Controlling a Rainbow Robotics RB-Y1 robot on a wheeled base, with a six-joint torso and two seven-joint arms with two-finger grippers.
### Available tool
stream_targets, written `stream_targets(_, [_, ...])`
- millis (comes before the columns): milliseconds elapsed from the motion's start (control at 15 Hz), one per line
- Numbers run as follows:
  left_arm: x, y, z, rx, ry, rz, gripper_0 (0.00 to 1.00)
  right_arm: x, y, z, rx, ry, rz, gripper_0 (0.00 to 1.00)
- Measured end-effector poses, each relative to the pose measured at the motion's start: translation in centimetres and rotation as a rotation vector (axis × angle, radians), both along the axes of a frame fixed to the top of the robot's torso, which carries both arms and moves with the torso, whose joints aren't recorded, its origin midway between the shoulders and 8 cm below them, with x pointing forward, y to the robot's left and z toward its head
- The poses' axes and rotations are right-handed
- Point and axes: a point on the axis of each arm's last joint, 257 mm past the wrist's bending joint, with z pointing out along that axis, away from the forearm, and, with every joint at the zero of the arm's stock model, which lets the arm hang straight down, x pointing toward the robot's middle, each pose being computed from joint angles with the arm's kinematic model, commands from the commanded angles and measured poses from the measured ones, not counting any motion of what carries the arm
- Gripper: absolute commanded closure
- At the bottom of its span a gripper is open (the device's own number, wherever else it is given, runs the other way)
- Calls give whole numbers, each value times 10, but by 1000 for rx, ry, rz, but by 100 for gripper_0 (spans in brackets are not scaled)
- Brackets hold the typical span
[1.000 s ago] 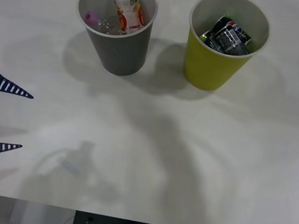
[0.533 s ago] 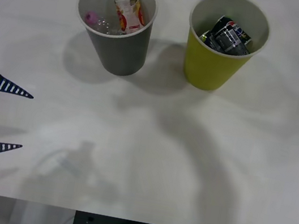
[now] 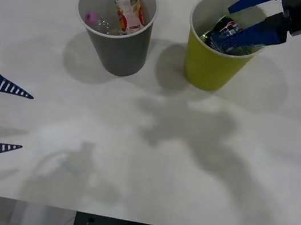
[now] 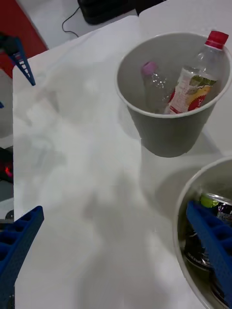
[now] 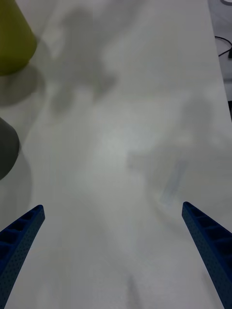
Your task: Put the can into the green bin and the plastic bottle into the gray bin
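Cans, dark and crushed (image 3: 228, 36), already lie inside the yellow-green tapered cup-shaped bin (image 3: 209, 70), and the small clear plastic bottle with the red cap and fruit label (image 3: 127, 7) stands leaning in the gray tapered cup-shaped bin (image 3: 117, 49) just beside it, next to a clear bottle with a pink cap (image 3: 96, 21); we judge both placements done. Our right gripper (image 3: 234, 24) hangs over the green bin's mouth with its blue ribbed fingers (image 4: 212, 241) spread apart and holding nothing, both clear of the cans. Our left gripper (image 3: 16, 120) waits well away from the green bin, near the edge of the white table (image 3: 150, 147), also spread and empty. From here we see one risk: a finger catching the green bin's rim or a can if the gripper dips could tip the bin over or drag a can out.
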Motion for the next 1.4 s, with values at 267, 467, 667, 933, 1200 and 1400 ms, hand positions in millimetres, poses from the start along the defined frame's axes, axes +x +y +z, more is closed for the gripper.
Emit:
stream_targets(267, [0,0,0,0,0,0,2,-23,-34,-37,-23,-70,78,0])
stream_targets(467, [0,0,0,0,0,0,2,-38,-61,-63,-70,-124,129,0])
stream_targets(667, [0,0,0,0,0,0,2,-52,-85,-88,-100,-177,169,0])
stream_targets(933, [0,0,0,0,0,0,2,-71,-114,-125,-127,-226,210,0])
stream_targets(1200, [0,0,0,0,0,0,2,-87,-140,-159,-162,-259,249,0])
stream_targets(1400, [0,0,0,0,0,0,2,-95,-155,-180,-195,-290,260,0])
